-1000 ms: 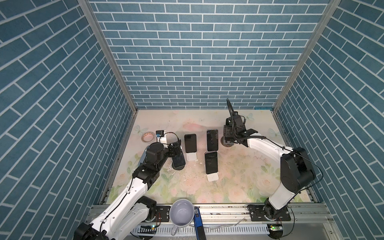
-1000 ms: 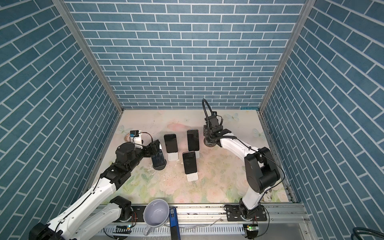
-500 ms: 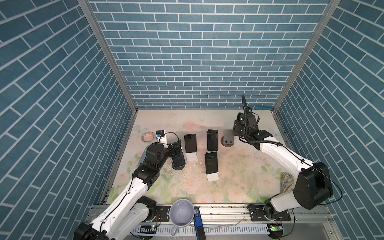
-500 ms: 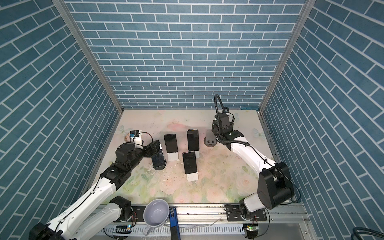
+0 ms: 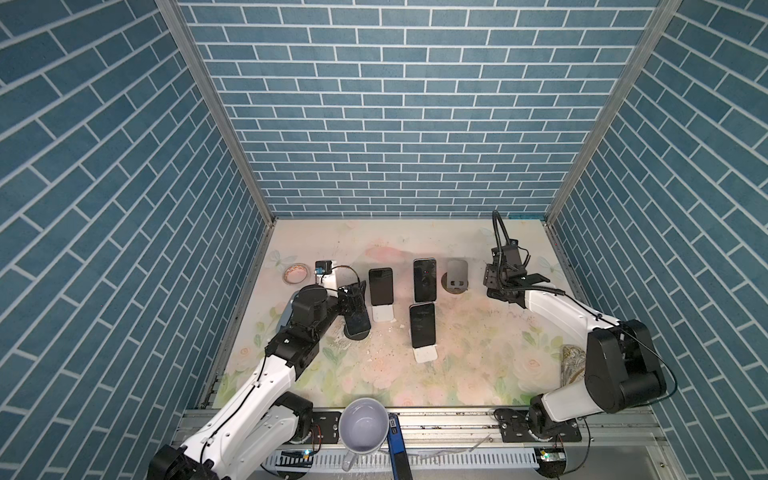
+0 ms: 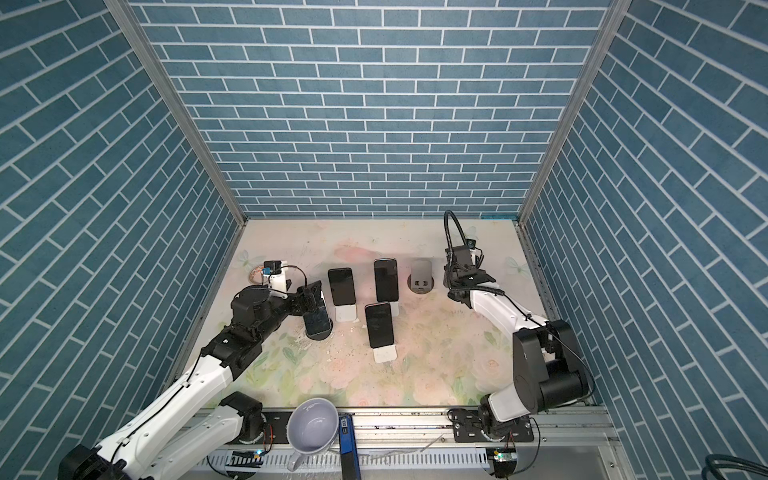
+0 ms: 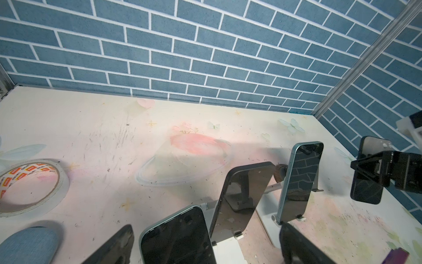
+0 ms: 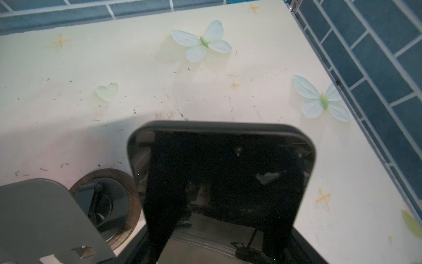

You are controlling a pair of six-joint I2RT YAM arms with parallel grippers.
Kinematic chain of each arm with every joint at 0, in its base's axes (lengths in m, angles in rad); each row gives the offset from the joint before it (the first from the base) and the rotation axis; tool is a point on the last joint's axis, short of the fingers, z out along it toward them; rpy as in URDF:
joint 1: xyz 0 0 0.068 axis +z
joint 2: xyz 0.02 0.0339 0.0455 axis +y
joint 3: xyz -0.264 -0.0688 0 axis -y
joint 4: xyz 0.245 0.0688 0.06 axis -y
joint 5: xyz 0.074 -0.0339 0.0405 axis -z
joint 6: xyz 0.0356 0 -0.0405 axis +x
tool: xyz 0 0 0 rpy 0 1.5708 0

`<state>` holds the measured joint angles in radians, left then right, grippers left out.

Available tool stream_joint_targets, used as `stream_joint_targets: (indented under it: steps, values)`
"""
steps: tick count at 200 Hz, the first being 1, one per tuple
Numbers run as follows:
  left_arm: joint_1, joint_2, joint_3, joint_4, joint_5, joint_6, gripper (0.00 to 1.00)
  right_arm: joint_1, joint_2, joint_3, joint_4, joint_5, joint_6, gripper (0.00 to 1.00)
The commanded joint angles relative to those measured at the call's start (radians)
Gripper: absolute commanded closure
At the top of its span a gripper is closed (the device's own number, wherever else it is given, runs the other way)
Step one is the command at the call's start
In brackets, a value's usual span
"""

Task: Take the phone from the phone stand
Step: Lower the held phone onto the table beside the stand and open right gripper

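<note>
- Top views both showed the table (image 5: 478,332), floral-printed and enclosed by blue brick-pattern walls.
- Right arm (image 5: 557,309) reached toward the far right part of the table. Left arm (image 5: 266,374) reached along its left side.
- Mug (image 5: 363,428), pale and mouth-up, sat on the front rail, off the table.
- Phone stand (image 5: 457,275), a grey plate on a round base, stood near the far edge, just left of the right pincer (image 5: 491,284).
- Phone (image 8: 221,173) was off the phone stand and apart from it. The right pincer was clamped on it.
- Second phone (image 5: 358,324) leaned on a round dark base at the left. The left pincer (image 5: 354,297) had its jaws wide apart, one finger on each side of this phone. Contact could not be determined.
- Three further phones (image 5: 422,326) leaned on stands between the two pincers.
- Tape roll (image 5: 295,274) lay flat near the far left corner.
</note>
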<state>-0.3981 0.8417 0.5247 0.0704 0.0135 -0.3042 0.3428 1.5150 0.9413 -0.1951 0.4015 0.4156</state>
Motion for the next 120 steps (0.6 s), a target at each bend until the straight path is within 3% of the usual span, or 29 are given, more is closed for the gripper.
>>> stream_joint_targets:
  steps: [1, 120]
  values:
    - [-0.005, -0.01, 0.016, -0.033, 0.029, 0.023, 0.0, -0.006, 0.067, 0.019, 0.029, -0.03, 0.037, 0.46]
    - [-0.005, -0.052, 0.021, -0.103, -0.014, 0.044, 0.0, -0.03, 0.359, 0.278, -0.044, -0.163, -0.04, 0.44]
